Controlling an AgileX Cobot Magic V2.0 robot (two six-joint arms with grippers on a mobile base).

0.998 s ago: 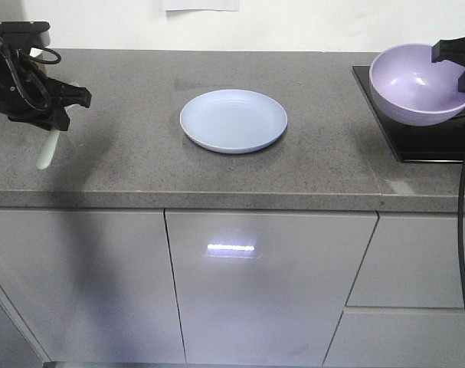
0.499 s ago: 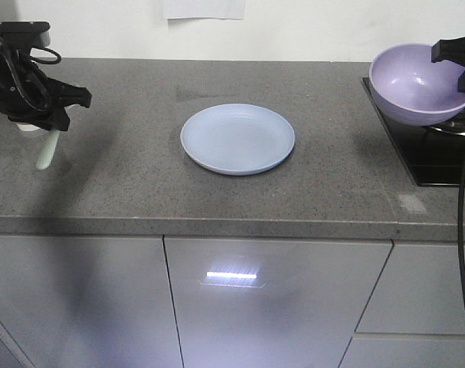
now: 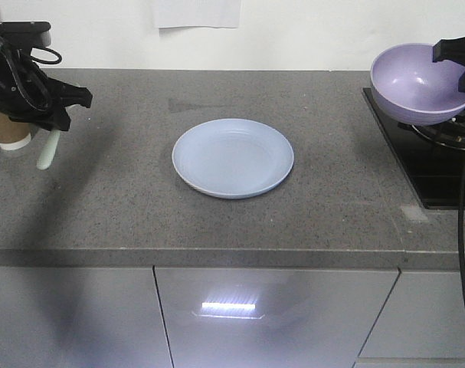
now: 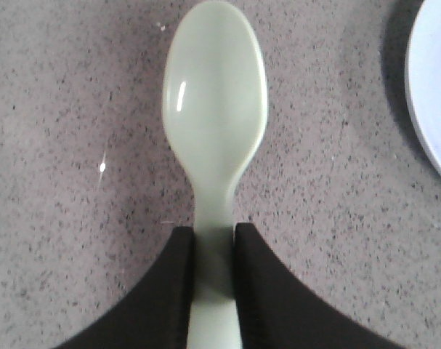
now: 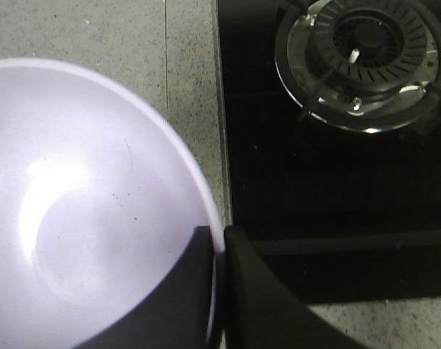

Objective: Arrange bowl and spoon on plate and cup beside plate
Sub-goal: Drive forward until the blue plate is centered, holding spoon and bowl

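The pale blue plate (image 3: 232, 158) lies in the middle of the grey counter, and its edge shows in the left wrist view (image 4: 435, 87). My left gripper (image 3: 57, 123) (image 4: 215, 237) hangs above the counter at the far left, shut on the handle of the mint-green spoon (image 3: 47, 150) (image 4: 215, 109), whose scoop points away from the fingers. Behind that arm stands the brown cup (image 3: 12, 130), partly hidden. At the far right, my right gripper (image 3: 445, 55) (image 5: 219, 241) is shut on the rim of the lavender bowl (image 3: 413, 86) (image 5: 82, 218), held in the air over the hob's left edge.
A black glass hob (image 3: 435, 172) (image 5: 329, 218) with a gas burner (image 5: 365, 54) takes up the counter's right end. A sheet of white paper (image 3: 197, 14) hangs on the back wall. Cabinet doors (image 3: 255, 314) run below the counter's front edge.
The counter, plate and hob have shifted lower in the front view, and the cup has come into sight at the left. Both grippers keep their holds and their places in the frame.
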